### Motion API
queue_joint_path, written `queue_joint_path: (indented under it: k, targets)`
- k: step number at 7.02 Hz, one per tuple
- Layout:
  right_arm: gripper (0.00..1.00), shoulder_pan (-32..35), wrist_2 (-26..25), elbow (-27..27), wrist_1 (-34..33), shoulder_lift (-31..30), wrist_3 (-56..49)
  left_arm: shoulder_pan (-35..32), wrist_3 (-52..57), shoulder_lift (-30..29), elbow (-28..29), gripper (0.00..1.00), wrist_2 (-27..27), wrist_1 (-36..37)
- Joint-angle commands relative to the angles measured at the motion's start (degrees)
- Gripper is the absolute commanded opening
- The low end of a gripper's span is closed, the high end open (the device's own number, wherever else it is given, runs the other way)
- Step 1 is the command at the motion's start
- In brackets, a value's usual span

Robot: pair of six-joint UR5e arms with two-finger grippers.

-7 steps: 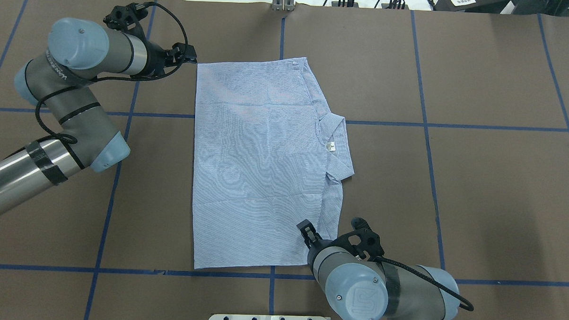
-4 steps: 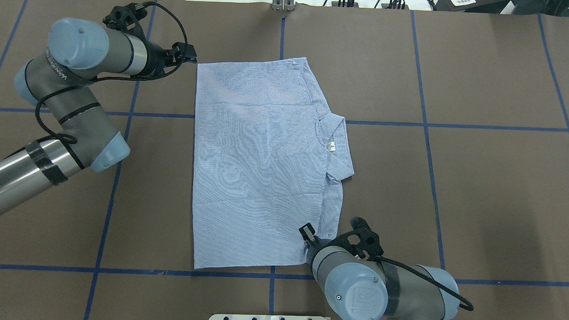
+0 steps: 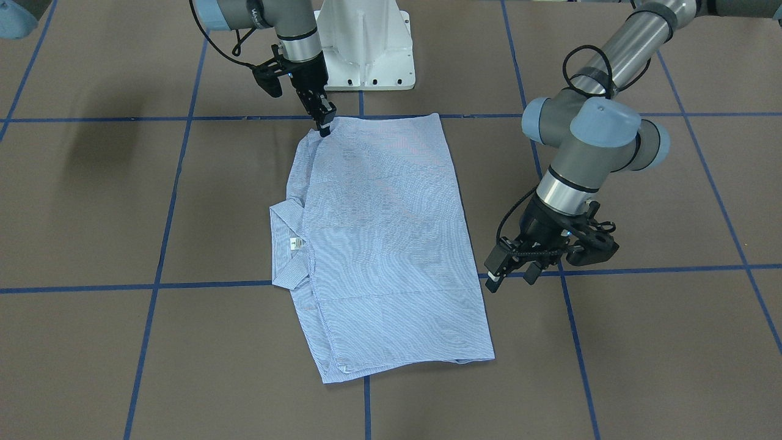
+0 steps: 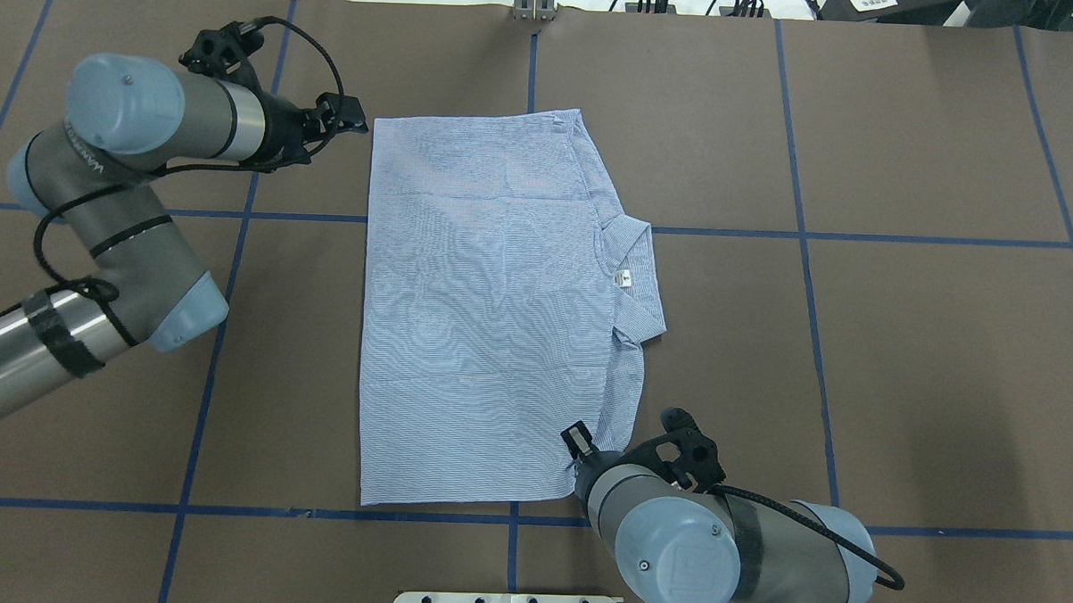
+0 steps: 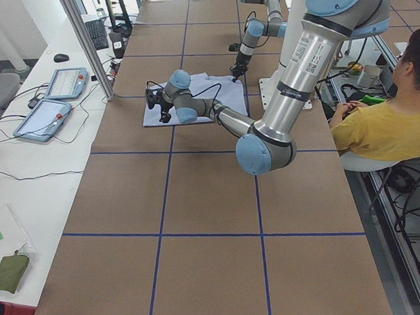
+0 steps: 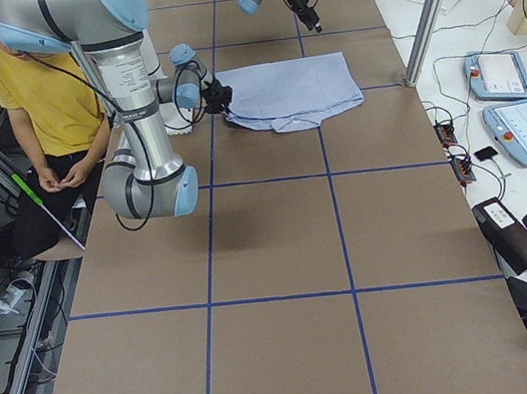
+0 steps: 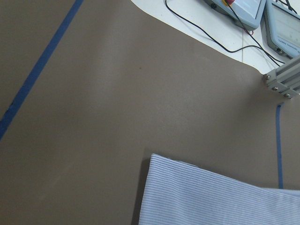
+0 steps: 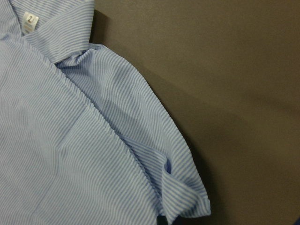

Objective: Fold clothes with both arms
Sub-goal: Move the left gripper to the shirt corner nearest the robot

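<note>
The striped shirt (image 4: 492, 309) lies folded into a flat rectangle on the brown table, collar and white label (image 3: 293, 243) pointing toward my right side. My left gripper (image 4: 355, 118) stands open just off the shirt's far left corner, apart from the cloth; in the front view the left gripper (image 3: 510, 278) hangs beside the shirt edge. The left wrist view shows that corner (image 7: 197, 192), bare table, and the tablets and metal post beyond. My right gripper (image 3: 324, 125) is shut on the near shirt corner by the folded sleeve (image 8: 178, 206); from overhead the right gripper (image 4: 574, 446) is partly hidden by its wrist.
The white pedestal base (image 3: 366, 43) stands just behind the shirt's near edge. A metal post (image 4: 533, 2) and cables sit at the table's far edge. A seated person in yellow (image 5: 390, 122) is beside the robot. Control tablets (image 5: 54, 94) lie off the table.
My left arm has barely moved, still just off the shirt's far corner. The right gripper has closed on the near corner, and the shirt's near edge has shifted a little.
</note>
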Motion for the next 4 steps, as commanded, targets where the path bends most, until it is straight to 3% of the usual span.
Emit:
queue_joint_path:
  k: [1, 3, 4]
  targets:
    - [0.00, -0.33, -0.08, 1.75, -2.15, 0.00, 0.02, 8.97, -12.68, 9.94, -16.69, 0.99, 0.70, 1.53]
    - [0.00, -0.50, -0.08, 2.20, -2.69, -0.09, 0.02, 23.98, -21.94, 18.48, -23.52, 0.99, 13.30, 1.80]
    - [0.00, -0.50, -0.08, 2.20, -2.69, -0.09, 0.02, 27.62, -24.94, 20.25, -23.72, 0.99, 15.97, 1.81]
